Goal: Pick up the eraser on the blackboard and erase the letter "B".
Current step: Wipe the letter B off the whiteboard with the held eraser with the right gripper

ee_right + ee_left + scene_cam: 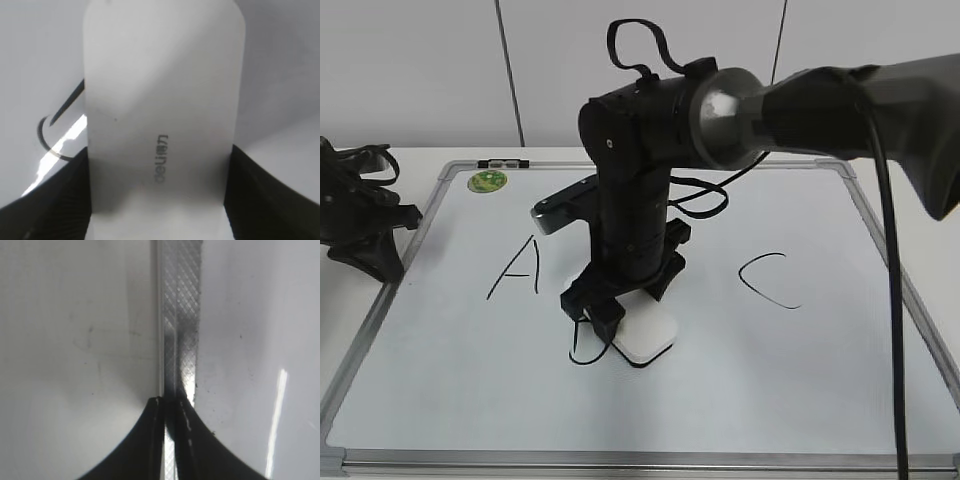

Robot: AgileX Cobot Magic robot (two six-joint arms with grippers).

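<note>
the eraser (645,335) is a smooth white block with rounded corners and a thin dark edge showing along its underside. in the right wrist view its top face (160,115) fills the middle of the frame, with small grey print near the lower end. it lies flat on the blackboard (800,390), a large white board with a grey metal frame, just below the centre of the writing row.

what shows of the letter "b" (582,345) is a few black strokes just left of the eraser, partly hidden by the arm; in the right wrist view a black curved stroke (50,140) and a straight one sit beside the eraser's left edge. the black "a" (517,268) is to the left and the "c" (770,280) to the right. a round green sticker (487,181) sits in the board's upper left corner.

the right arm reaches in from the upper right of the exterior view and bends straight down over the board's centre. the right tool (620,318) is clamped on the eraser, a dark finger (272,192) against each long side.

the left tool (370,245) rests on the metal frame at the board's left edge. in its wrist view its fingers (145,445) are pressed together above the textured metal frame (182,315).
</note>
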